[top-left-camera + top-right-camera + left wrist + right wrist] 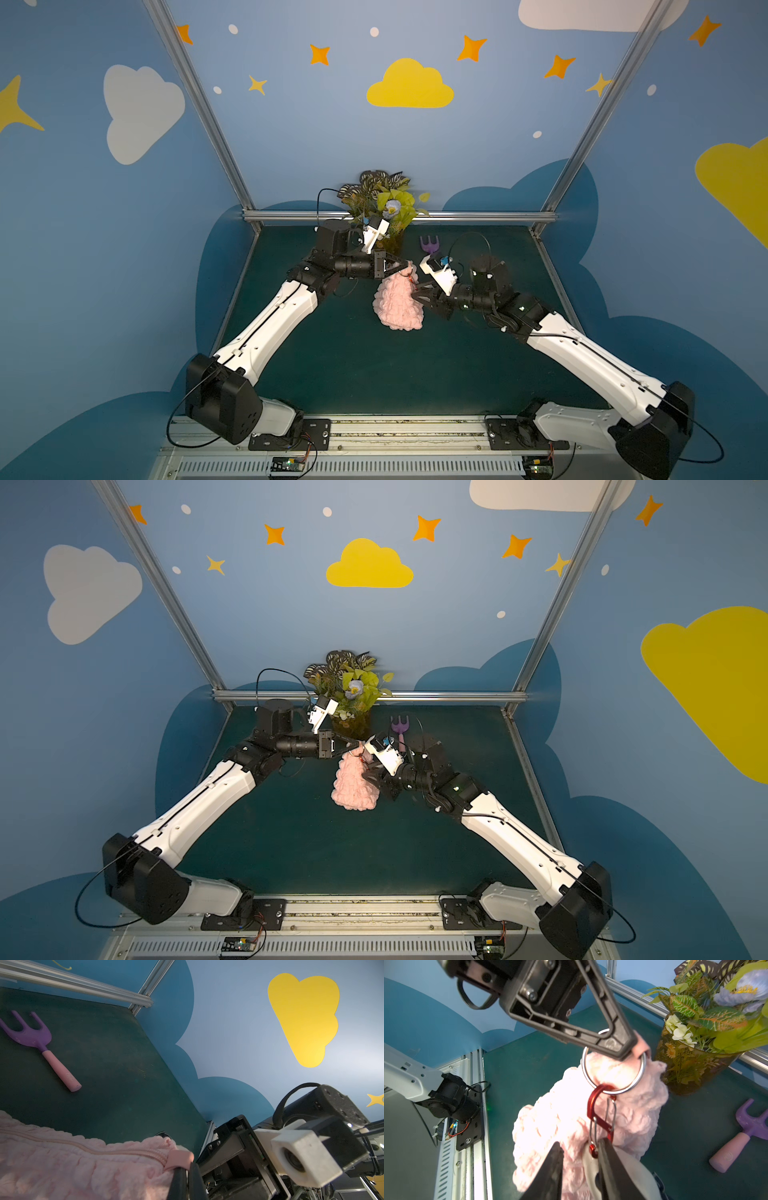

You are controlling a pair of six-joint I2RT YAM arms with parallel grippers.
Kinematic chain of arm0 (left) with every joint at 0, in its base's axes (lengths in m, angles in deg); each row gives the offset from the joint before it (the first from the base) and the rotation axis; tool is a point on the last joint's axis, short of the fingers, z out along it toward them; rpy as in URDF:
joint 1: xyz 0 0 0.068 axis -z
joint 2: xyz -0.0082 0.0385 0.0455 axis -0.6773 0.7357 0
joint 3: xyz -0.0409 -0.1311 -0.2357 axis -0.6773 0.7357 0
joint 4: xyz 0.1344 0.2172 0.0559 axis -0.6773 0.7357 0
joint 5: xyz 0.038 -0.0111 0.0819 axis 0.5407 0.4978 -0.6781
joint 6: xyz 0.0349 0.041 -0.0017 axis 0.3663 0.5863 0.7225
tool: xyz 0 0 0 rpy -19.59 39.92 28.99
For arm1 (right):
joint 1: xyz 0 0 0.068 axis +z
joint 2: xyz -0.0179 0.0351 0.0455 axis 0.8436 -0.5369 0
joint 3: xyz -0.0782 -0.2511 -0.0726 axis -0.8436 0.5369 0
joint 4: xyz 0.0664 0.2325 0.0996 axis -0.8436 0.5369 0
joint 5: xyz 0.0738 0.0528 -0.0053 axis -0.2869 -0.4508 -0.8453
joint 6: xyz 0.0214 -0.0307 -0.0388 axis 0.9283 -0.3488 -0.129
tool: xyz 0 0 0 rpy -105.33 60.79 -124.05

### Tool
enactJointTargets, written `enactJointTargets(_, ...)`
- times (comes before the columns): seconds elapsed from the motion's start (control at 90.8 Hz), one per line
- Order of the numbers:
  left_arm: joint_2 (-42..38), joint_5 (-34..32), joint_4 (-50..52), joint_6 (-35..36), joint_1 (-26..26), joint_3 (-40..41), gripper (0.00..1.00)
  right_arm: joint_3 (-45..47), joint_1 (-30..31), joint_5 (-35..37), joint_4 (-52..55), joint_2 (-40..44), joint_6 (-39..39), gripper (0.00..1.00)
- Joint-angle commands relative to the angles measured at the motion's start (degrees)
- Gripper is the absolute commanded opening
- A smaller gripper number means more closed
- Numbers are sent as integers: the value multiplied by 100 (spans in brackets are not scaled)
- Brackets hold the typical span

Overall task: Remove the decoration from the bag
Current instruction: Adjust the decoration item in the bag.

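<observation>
Left pincer is clenched on the bag's pink tab, hanging it above the tabletop's middle so the red clip dangles free. Right pincer brackets the decoration beneath that clip, jaws narrowed; whether they truly pinch it, I cannot tell.

The dark green table carries a glass vase of artificial flowers at its far edge, with a purple-and-pink toy fork lying just beside it.
</observation>
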Motion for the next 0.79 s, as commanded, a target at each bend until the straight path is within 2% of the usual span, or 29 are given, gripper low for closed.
enactJointTargets(0.0, -24, 307, -608, 106, -61, -73, 2, 37, -205, -597, 2, 167, 258, 32)
enactJointTargets(0.143, -32, 549, -762, 257, -102, 9, 2, 7, -561, -1085, -138, 317, 461, 33)
enactJointTargets(0.341, -25, 805, -836, 391, -122, 64, 2, 190, -1196, -1742, -1060, 325, 1178, 34)
enactJointTargets(0.782, 153, 901, -1230, 288, -142, 35, 3, -76, -1122, -3032, -1413, -557, 1799, 38)
